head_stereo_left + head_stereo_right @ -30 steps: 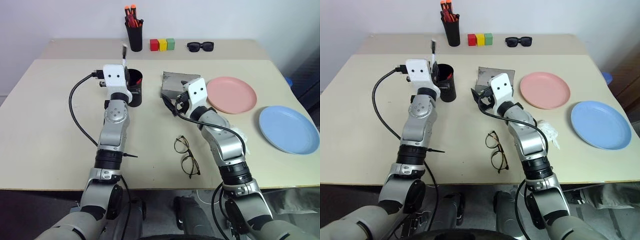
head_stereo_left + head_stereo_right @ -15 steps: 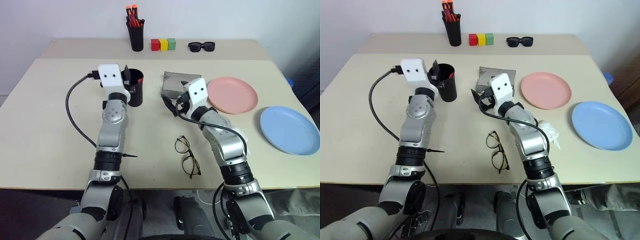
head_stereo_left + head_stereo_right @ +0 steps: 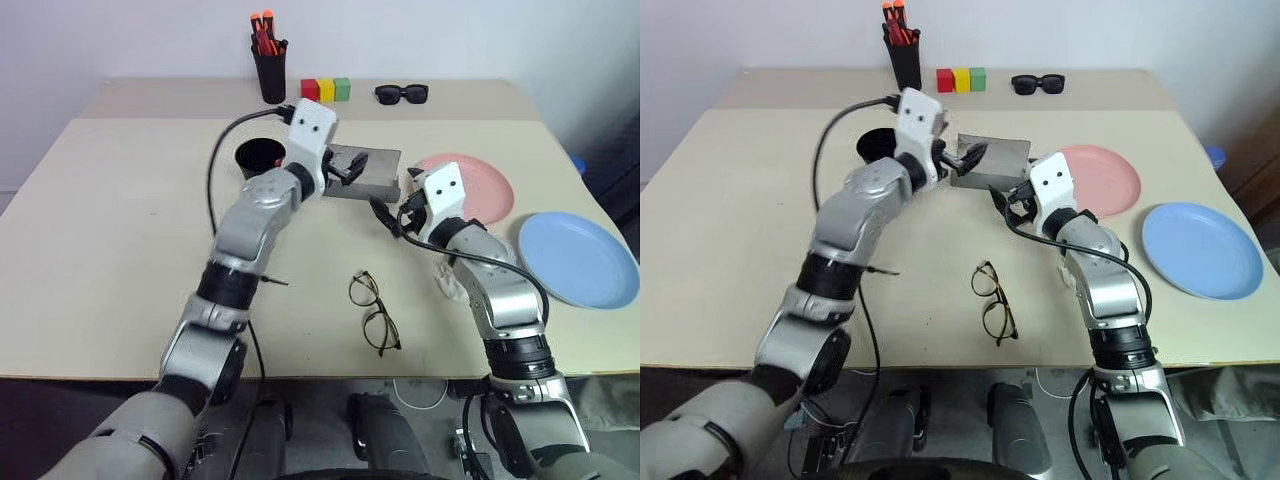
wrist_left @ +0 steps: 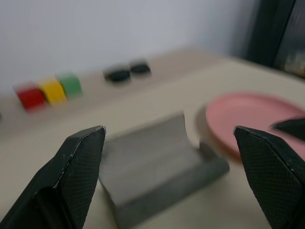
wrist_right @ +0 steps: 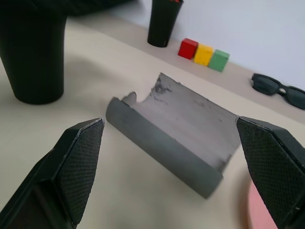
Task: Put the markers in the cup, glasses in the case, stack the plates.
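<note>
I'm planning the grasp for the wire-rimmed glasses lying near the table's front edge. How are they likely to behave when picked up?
The glasses look thin-framed, so probably light and easily bent by a hard pinch. They lie flat on the table, leaving little to get under, so they may slide when nudged. The round lenses could be slippery.

Left arm stretched forward, bent toward right, wrist level. Left gripper (image 3: 345,172) empty, fingers (image 4: 78,164) spread wide. Right arm bent at elbow, wrist angled toward left. Right gripper (image 3: 390,216) empty, fingers (image 5: 78,164) wide apart. Both grippers near each other, tips facing, not touching.
</note>
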### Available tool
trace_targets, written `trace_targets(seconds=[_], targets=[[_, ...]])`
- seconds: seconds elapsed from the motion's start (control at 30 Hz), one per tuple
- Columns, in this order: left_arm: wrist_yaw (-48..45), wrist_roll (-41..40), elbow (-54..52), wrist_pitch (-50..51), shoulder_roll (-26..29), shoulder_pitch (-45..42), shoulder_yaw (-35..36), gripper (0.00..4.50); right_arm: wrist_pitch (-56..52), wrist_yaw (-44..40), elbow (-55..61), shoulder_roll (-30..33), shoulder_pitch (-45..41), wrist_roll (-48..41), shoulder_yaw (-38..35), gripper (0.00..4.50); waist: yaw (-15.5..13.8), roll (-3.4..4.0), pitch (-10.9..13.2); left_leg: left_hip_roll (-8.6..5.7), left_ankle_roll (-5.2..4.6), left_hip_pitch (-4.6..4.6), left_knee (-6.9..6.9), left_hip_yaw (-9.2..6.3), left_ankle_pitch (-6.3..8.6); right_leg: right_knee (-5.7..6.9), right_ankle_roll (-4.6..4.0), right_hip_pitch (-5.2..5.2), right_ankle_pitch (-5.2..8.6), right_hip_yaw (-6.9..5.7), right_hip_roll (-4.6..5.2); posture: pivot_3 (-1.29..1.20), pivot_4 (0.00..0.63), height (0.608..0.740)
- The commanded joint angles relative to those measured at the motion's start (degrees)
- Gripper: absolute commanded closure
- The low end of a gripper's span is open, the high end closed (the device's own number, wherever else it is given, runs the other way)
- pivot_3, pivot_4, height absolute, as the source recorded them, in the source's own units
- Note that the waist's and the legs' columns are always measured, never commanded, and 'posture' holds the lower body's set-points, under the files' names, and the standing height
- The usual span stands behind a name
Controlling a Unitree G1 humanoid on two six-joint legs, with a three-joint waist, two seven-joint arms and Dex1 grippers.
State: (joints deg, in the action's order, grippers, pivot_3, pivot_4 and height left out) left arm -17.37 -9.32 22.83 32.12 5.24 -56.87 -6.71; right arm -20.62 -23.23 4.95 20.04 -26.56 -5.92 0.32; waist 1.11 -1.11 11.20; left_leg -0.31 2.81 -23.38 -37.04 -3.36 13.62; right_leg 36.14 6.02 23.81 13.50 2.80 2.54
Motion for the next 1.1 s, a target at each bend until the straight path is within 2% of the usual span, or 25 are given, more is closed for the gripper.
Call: trace_targets(seconds=[0.03,0.1,0.2,0.33,0.5,0.6,0.83,1.1], targets=[[-2.81,2.66,18.60,-3.48,-1.17,-7.94,-0.67,0.07,-0.58,0.95,5.71,0.56,1.50,-0.08,-1.19,0.00,0.04,0.00,0.00,0.00,-0.01,0.00,0.02,0.00,0.01,-0.01,0.01,0.00,0.01,0.00,0.00,0.00,0.150,0.740],[-4.56,3.77,29.91,-8.14,-1.99,-12.43,-0.37,0.07,-1.56,1.69,8.20,0.63,3.08,0.18,-1.23,0.00,0.00,0.00,0.01,0.00,-0.04,-0.04,0.04,0.00,0.03,0.00,0.02,0.06,0.02,-0.01,0.00,0.00,0.150,0.740],[-7.16,5.32,41.00,-13.31,-2.56,-17.08,0.11,0.07,-3.29,2.79,11.87,1.04,5.65,0.28,-2.09,0.00,-0.07,0.00,0.02,-0.01,-0.07,-0.10,0.07,0.03,0.04,-0.03,0.03,0.13,0.02,0.00,0.02,0.00,0.150,0.740],[-9.61,8.62,48.14,-18.28,-2.63,-19.82,-1.06,0.07,-5.60,3.99,16.23,1.78,9.29,0.30,-3.59,0.00,-0.25,-0.01,0.01,-0.02,-0.07,-0.14,0.07,0.04,0.04,-0.03,0.04,0.15,0.03,0.01,0.05,0.00,0.150,0.740],[-12.75,12.08,51.82,-20.85,-3.12,-20.49,-1.49,0.07,-7.62,4.99,20.03,2.22,12.30,0.27,-4.50,0.00,-0.30,0.00,0.01,-0.02,-0.07,-0.14,0.02,0.04,0.04,-0.02,0.05,0.13,0.03,0.01,0.04,0.00,0.150,0.740],[-13.24,12.81,52.57,-21.10,-3.29,-20.39,-0.63,0.94,-8.30,5.46,21.04,2.22,12.88,0.37,-4.71,0.00,-0.30,0.00,0.01,-0.02,-0.07,-0.13,0.01,0.03,0.04,-0.01,0.05,0.13,0.03,0.01,0.04,0.00,0.150,0.740],[-15.92,12.67,52.36,-21.33,-3.73,-20.07,1.12,4.46,-9.18,5.67,21.73,2.59,13.24,0.29,-4.89,0.00,-0.44,0.00,0.01,-0.03,-0.07,-0.13,-0.01,0.02,0.04,-0.01,0.07,0.09,0.04,0.01,0.05,0.00,0.150,0.740],[-20.90,12.03,50.68,-21.73,-4.19,-18.39,2.31,4.46,-8.98,4.90,20.22,3.01,12.14,0.11,-3.95,0.00,-0.19,0.00,0.01,-0.03,-0.07,-0.13,0.00,0.02,0.04,-0.01,0.07,0.10,0.04,0.01,0.04,0.00,0.150,0.740]])
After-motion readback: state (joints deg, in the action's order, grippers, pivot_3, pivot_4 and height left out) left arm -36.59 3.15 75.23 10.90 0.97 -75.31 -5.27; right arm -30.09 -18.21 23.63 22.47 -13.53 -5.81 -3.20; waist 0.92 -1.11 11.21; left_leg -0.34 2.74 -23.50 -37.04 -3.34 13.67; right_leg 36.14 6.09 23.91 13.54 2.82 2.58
